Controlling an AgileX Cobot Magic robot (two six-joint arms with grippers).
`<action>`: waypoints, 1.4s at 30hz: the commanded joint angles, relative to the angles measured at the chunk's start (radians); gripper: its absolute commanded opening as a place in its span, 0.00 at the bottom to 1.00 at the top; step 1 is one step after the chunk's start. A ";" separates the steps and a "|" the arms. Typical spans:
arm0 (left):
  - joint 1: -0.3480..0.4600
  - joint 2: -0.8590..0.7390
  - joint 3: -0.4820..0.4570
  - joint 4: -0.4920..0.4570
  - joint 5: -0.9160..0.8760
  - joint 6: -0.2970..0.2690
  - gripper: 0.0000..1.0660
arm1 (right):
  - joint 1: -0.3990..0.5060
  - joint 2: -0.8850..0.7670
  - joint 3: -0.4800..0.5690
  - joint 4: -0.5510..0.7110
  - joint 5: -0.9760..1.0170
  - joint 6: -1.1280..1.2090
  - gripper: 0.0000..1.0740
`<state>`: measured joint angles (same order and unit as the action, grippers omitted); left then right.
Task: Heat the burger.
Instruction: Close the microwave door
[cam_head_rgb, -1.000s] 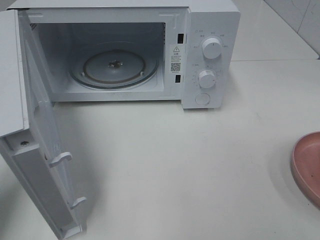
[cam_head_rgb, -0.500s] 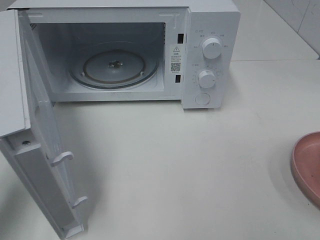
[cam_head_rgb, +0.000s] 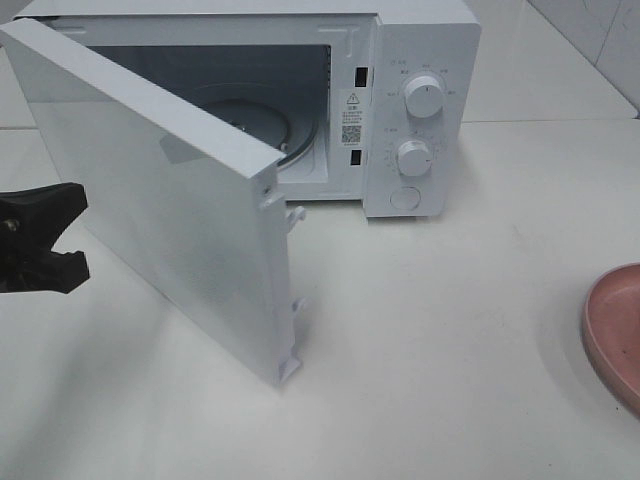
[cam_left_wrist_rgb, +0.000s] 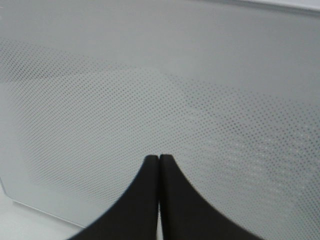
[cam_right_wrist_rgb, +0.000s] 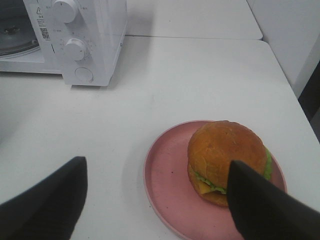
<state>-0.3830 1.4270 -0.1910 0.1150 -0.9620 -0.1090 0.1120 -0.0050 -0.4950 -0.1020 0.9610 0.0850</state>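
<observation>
The burger, with a glossy brown bun, green lettuce and yellow cheese, sits on a round pink plate in the right wrist view. My right gripper hovers over the plate's near side, open, one finger on each side and nothing between them. In the high view only the plate's edge shows at the far right, and the burger is out of that view. My left gripper is shut, its tips together and close to the outer face of the microwave door. It shows at the left edge in the high view.
The white microwave stands at the back with two knobs on its right panel. Its door stands half swung, partly covering the glass turntable. A white wall runs along the table's right edge.
The microwave door has swung from wide open to about halfway shut. My left gripper has come into the high view at the left edge, close to the door's outer face.
</observation>
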 joint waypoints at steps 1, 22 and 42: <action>-0.118 0.026 -0.040 -0.215 -0.013 0.085 0.00 | -0.005 -0.024 0.001 0.002 0.000 0.001 0.68; -0.392 0.270 -0.423 -0.662 0.095 0.273 0.00 | -0.005 -0.024 0.001 0.002 0.000 0.001 0.68; -0.392 0.470 -0.737 -0.640 0.160 0.318 0.00 | -0.005 -0.024 0.001 0.002 0.000 0.001 0.68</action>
<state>-0.7700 1.8970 -0.9180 -0.5290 -0.8060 0.1990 0.1120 -0.0050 -0.4950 -0.1020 0.9610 0.0850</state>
